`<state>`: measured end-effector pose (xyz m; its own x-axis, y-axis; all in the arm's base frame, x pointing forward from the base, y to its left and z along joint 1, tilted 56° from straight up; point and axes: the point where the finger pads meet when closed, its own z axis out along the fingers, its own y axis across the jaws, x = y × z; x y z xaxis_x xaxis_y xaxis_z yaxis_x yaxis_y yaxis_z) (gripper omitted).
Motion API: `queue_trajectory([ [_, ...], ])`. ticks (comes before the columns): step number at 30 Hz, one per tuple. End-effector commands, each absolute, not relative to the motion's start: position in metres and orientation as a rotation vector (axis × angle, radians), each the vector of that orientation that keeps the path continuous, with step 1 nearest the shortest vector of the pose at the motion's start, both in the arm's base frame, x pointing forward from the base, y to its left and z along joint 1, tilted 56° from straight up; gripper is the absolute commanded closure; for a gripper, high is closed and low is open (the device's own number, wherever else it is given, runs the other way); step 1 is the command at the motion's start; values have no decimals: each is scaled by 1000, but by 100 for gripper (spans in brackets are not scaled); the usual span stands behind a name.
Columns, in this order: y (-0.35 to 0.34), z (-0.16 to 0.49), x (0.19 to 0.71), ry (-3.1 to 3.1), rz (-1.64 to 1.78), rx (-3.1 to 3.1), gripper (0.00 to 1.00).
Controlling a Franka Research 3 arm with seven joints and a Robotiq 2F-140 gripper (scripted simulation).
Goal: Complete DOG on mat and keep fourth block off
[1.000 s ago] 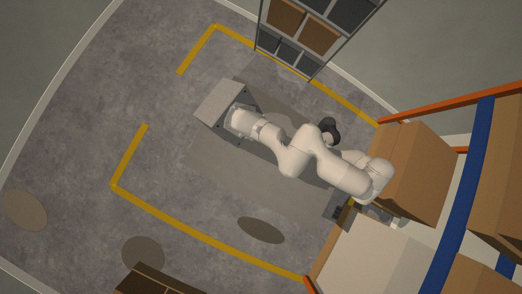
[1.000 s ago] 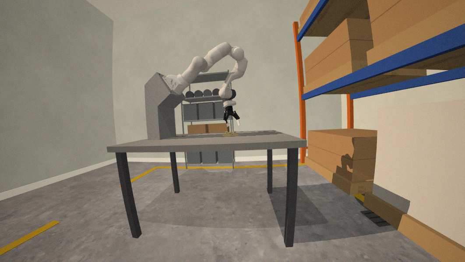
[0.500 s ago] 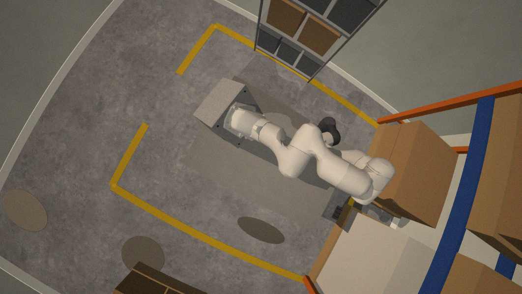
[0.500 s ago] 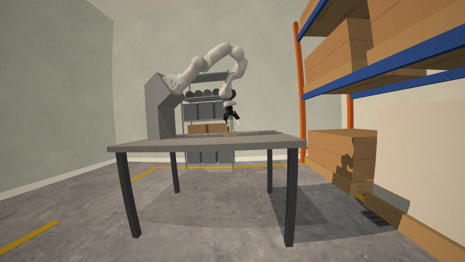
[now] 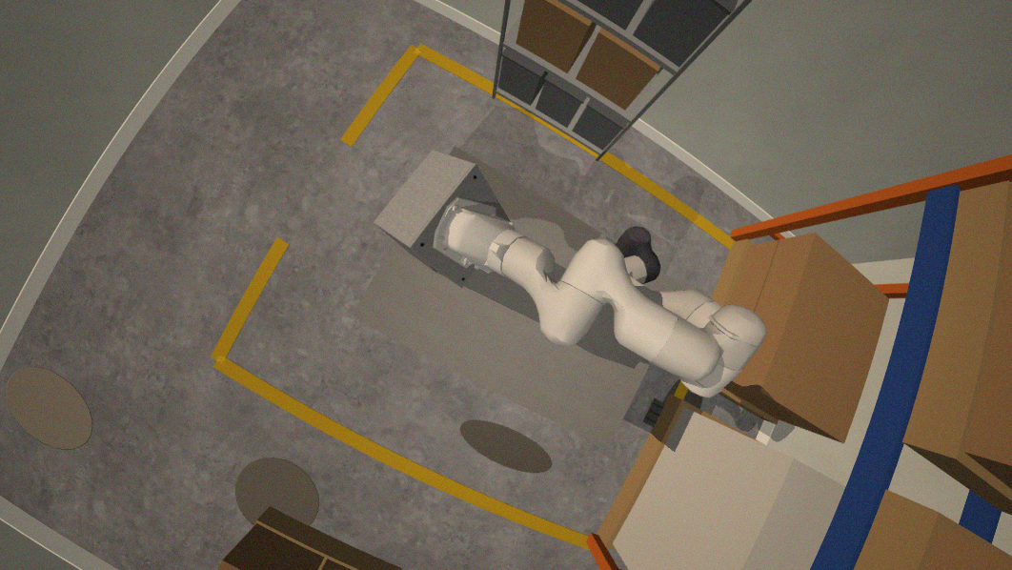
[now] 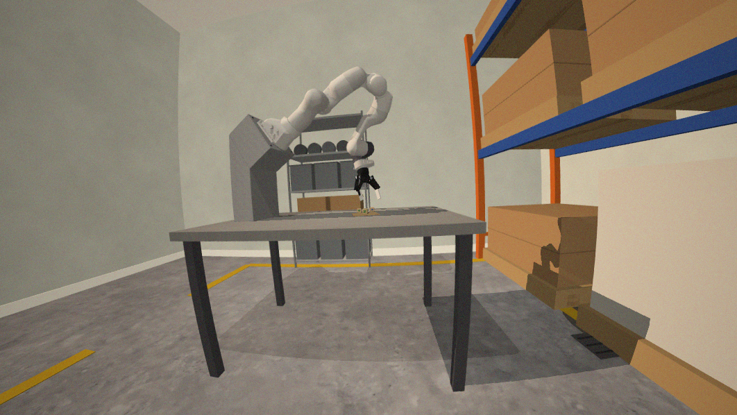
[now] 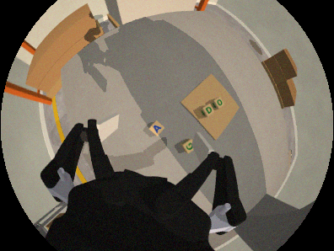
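Observation:
The tan mat (image 7: pixel 215 127) (image 6: pixel 357 214) lies flat on the table. On it, in the wrist view, the D block (image 7: pixel 208 110) and the O block (image 7: pixel 218 102) lie side by side with green letters on top, D to the left of O. The G block (image 7: pixel 188 146) lies off the mat on the table, its green G on top and turned relative to D and O. The A block (image 7: pixel 157 128) lies off the mat, further left, its blue A on top. My gripper (image 7: pixel 155 130) (image 6: pixel 369 196) is open and empty, above the table and blocks. The arm hides the blocks in the top view.
The grey table (image 6: pixel 329 226) carries the robot's pedestal (image 6: pixel 242 170) at one end. A tall rack with cartons (image 6: pixel 541 257) stands beyond the table's right end. A grey shelf unit (image 6: pixel 328 191) stands behind the table. The arm's shadow falls across the table.

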<state>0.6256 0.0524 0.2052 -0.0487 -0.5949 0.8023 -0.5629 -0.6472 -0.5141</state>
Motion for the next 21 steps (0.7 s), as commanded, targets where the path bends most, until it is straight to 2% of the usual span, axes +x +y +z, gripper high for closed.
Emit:
queue_trajectory([
  [1, 51, 205, 625, 1308, -1841, -2144, 0],
  [11, 51, 204, 625, 1308, -1841, -2144, 0],
  [21, 16, 145, 575, 1313, -1840, -2144, 0],
])
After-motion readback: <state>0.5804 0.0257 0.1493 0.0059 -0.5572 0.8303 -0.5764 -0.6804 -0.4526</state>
